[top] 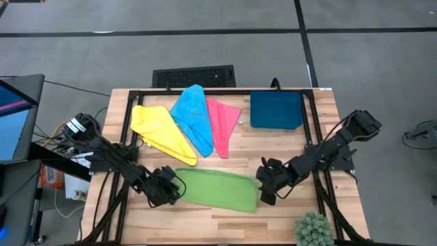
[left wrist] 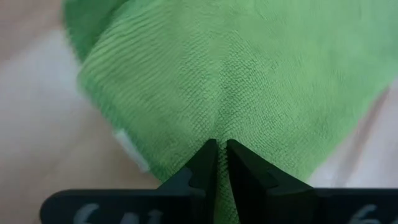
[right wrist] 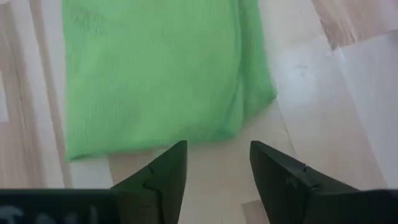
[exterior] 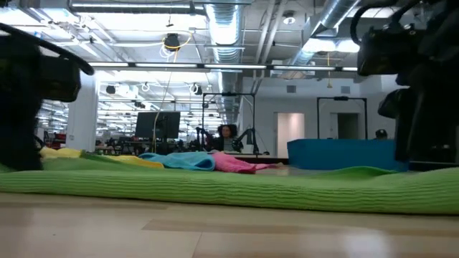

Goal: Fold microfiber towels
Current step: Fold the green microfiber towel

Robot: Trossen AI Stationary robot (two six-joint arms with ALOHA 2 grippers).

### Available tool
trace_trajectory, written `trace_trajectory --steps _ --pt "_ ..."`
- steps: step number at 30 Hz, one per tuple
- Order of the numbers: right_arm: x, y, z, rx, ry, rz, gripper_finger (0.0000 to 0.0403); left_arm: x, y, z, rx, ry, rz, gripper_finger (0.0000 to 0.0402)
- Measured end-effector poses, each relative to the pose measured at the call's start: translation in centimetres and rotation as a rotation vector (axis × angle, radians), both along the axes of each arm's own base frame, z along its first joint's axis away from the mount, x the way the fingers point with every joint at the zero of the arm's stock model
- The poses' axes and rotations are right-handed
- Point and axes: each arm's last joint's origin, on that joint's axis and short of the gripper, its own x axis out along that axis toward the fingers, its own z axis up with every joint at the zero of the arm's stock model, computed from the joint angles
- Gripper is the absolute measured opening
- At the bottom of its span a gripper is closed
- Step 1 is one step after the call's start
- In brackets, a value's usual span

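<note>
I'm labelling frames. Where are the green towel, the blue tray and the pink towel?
green towel (top: 217,189): high view, middle of the cloth.
blue tray (top: 276,110): high view, its flat floor.
pink towel (top: 222,124): high view, middle of the cloth.

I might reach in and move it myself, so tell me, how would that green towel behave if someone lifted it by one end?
The green towel would likely droop limply: it lies flat and puckers where the left gripper pinches it. Its thin, ribbed weave suggests it is light and grippy rather than slippery. It probably unfolds when lifted.

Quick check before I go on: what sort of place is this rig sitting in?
Probably an open-plan lab or workshop: exposed ceiling ducts, rows of strip lights, and a monitor on benches beyond the wooden table.
</note>
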Motion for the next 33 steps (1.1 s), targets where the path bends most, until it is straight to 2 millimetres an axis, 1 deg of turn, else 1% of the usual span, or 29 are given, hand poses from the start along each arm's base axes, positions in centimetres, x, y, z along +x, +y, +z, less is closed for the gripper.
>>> trace_trajectory --steps 2,5,6,8,11,13,15,18,20,22,24,27,29,31,33 --pt "0.1 -0.1 -0.3 -0.015 0.004 -0.010 0.0198 0.0 0.4 1.3 -0.007 -0.014 -0.040 0.0035" --pt "0.3 -0.3 -0.3 -0.032 -0.010 -0.033 0.0198 0.1 1.1 4.2 -0.011 -0.103 -0.048 0.0035" --pt "0.4 -0.4 -0.2 -0.029 -0.014 -0.039 0.0198 -0.3 1.5 4.9 0.002 -0.110 -0.037 0.0035" --pt "0.5 -0.5 -0.2 -0.025 -0.021 -0.045 0.0199 -1.2 2.4 5.6 0.045 -0.104 -0.033 0.0039" --pt "0.7 -0.5 -0.1 -0.015 -0.040 -0.051 0.0197 -2.4 3.5 6.9 0.108 -0.129 -0.018 0.0058" --pt "0.7 -0.5 -0.1 -0.014 -0.042 -0.051 0.0196 -3.3 4.4 6.6 0.175 -0.092 0.007 0.0076" --pt "0.8 -0.5 -0.1 -0.009 -0.047 -0.055 0.0195 -3.9 5.2 5.7 0.210 -0.048 0.033 0.0098" --pt "0.8 -0.4 -0.1 -0.001 -0.043 -0.059 0.0196 -4.2 5.8 4.1 0.129 -0.023 0.103 0.0129" --pt "0.7 -0.4 -0.1 0.001 -0.040 -0.063 0.0196 -4.1 5.8 2.9 0.068 -0.037 0.110 0.0147" --pt "0.7 -0.4 -0.1 0.004 -0.039 -0.064 0.0195 -3.9 5.7 2.3 0.017 -0.090 0.130 0.0160" --pt "0.7 -0.4 -0.1 0.009 -0.037 -0.075 0.0193 -3.8 5.8 1.9 0.012 -0.106 0.163 0.0171" --pt "0.7 -0.4 -0.1 0.041 -0.031 -0.131 0.0191 -3.7 5.7 1.9 0.005 -0.116 0.187 0.0181" --pt "0.5 0.1 -0.1 0.076 -0.032 -0.167 0.0192 -3.5 5.5 2.2 -0.010 -0.116 0.166 0.0182" --pt "0.3 1.2 0.1 0.122 -0.064 -0.166 0.0193 -3.2 5.2 2.8 -0.018 -0.124 0.128 0.0181" --pt "0.1 2.7 0.6 0.163 -0.133 -0.128 0.0192 -2.8 4.8 3.6 -0.015 -0.147 0.088 0.0176"
